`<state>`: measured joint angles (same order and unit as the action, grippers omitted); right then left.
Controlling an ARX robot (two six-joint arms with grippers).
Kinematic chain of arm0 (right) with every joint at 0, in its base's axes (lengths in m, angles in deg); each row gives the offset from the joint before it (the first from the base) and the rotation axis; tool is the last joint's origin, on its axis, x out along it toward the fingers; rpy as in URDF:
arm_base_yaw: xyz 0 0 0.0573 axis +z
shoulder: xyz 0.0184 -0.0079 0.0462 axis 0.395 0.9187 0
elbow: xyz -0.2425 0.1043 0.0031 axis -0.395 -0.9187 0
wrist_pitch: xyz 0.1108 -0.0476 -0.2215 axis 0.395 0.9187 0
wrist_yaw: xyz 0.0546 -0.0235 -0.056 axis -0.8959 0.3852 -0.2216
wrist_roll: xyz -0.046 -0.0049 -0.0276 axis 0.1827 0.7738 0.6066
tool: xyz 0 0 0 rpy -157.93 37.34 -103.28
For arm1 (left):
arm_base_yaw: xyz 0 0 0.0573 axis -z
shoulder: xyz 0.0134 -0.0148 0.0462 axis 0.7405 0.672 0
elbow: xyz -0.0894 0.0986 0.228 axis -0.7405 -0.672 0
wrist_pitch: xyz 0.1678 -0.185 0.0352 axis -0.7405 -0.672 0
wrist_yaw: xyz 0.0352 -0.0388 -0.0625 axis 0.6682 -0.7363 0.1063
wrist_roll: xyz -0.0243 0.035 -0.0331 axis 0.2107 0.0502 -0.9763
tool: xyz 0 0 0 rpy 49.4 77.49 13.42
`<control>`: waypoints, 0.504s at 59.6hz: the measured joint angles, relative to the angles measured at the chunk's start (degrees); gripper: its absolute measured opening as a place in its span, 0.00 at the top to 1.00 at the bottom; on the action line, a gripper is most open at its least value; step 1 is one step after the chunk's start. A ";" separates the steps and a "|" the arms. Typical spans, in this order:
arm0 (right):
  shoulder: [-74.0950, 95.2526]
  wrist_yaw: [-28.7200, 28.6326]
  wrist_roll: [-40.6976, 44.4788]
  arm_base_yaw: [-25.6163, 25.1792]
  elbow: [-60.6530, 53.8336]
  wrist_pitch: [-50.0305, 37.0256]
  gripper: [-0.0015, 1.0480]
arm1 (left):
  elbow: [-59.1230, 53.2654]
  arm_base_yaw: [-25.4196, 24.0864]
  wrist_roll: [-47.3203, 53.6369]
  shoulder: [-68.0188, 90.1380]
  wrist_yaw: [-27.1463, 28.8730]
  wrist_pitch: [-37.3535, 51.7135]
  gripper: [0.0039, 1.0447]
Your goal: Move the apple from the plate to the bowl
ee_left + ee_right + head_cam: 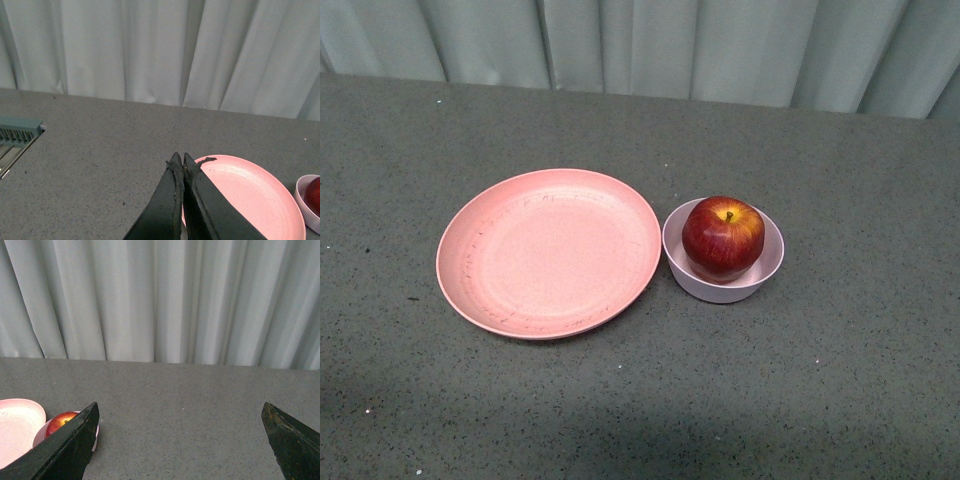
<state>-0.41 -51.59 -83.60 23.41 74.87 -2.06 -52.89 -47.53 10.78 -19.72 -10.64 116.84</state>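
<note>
The dark-red apple (723,236) with a yellow patch at its stem sits in the small pale-pink bowl (723,284) on the grey table. The wide salmon-pink plate (549,252) lies empty just left of the bowl, nearly touching it. Neither arm shows in the front view. My left gripper (179,159) is shut and empty, its tips over the near edge of the plate (250,200); the bowl (305,200) and the apple (314,195) peek in at that view's edge. My right gripper (180,410) is open and empty, with the apple (60,421), bowl (40,437) and plate (17,427) beside one finger.
A pale pleated curtain (650,45) hangs behind the table's far edge. In the left wrist view a grey-green ridged fixture (17,131) sits at the table's side. Bare grey tabletop (840,400) surrounds the plate and bowl.
</note>
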 joint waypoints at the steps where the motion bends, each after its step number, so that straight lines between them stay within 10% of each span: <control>1: 0.00 0.00 0.00 0.00 0.00 0.00 0.09 | 0.00 -0.02 0.02 -0.66 -0.02 -0.59 0.97; 30: 0.00 0.00 0.00 0.00 0.00 0.00 0.09 | -0.02 -0.09 0.00 -17.99 -0.17 -16.57 0.97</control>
<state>-0.41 -51.59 -83.60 23.41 74.87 -2.06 -52.91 -47.61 10.78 -37.71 -10.82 100.27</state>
